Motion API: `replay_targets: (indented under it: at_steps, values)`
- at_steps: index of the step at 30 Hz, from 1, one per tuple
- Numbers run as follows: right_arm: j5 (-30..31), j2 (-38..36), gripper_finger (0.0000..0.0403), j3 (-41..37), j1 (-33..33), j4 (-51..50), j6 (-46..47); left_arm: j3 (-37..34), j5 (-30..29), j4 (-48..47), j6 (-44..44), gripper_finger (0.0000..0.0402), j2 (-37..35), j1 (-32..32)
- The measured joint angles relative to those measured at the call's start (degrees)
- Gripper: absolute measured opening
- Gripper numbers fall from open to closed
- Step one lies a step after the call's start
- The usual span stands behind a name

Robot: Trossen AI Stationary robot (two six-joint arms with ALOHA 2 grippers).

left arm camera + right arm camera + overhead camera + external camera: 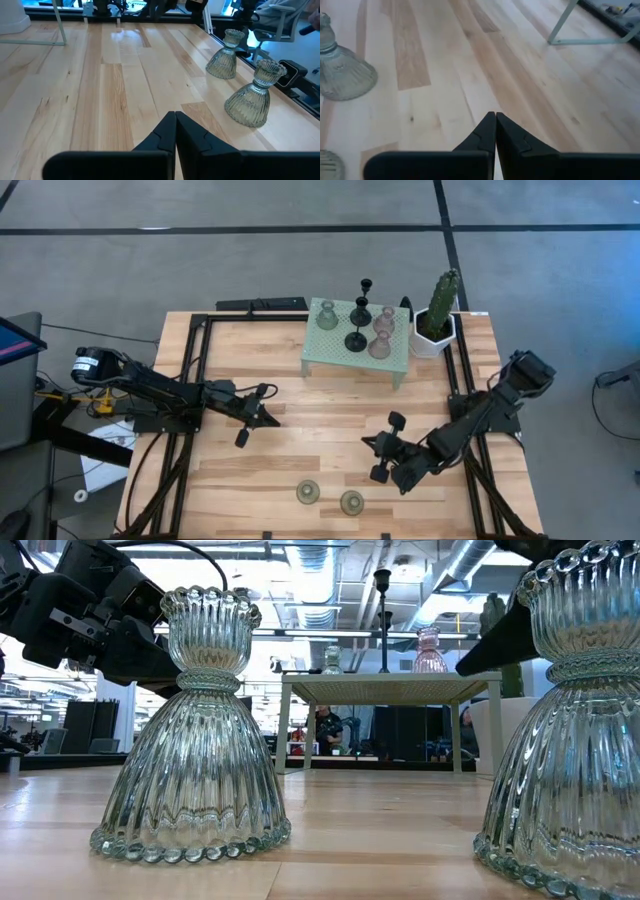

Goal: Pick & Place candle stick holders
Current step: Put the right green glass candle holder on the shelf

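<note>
Two pale green bell-shaped glass holders stand upright on their beaded bases near the table's front edge, one (308, 493) left of the other (351, 502); they loom large in the low view (190, 740) (570, 720). On the mint stand (340, 360) stand a third green holder (326, 315), two black thin-stemmed holders (360, 308) (357, 337) and two pinkish holders (384, 320) (379, 345). My left gripper (274, 420) is shut and empty at the table's middle left. My right gripper (366, 443) is shut and empty, just beyond the two front holders.
A green cactus in a white pot (436, 320) stands right of the stand at the far right corner. A black bar (262, 304) lies along the far edge. Bare wood lies between the two grippers (320, 420).
</note>
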Motion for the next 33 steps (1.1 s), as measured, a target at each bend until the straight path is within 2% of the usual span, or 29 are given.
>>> replay_targets:
  at_steps: [11, 15, 19, 24, 27, 33]
  values:
    - [-0.4, 0.3, 0.0, 0.0, -0.4, 4.9, -1.3, 0.0, 0.0, 0.0, 0.0, 0.0007, 0.0, 0.0]
    - [-5.0, 0.3, 0.0, 0.0, -1.0, 4.1, 5.9, 0.0, 0.0, 0.0, 0.0, 0.0007, 0.0, 0.0]
    - [-9.9, 0.3, 0.0, 0.1, -2.1, -0.3, 17.9, 0.0, 0.0, 0.0, 0.0, 0.0007, 0.0, 0.0]
    - [-20.2, 0.3, 0.0, 0.1, -2.6, -1.6, 27.6, 0.0, 0.0, 0.0, 0.0, 0.0007, 0.0, 0.0]
    - [-24.2, 0.3, 0.0, 0.1, -1.9, 1.4, 27.1, 0.0, 0.0, 0.0, 0.1, 0.0009, 0.0, 0.0]
    - [-24.0, 0.3, 0.0, 0.1, -0.5, 9.9, 20.5, 0.0, 0.0, 0.0, 0.2, 0.0006, 0.0, 0.0]
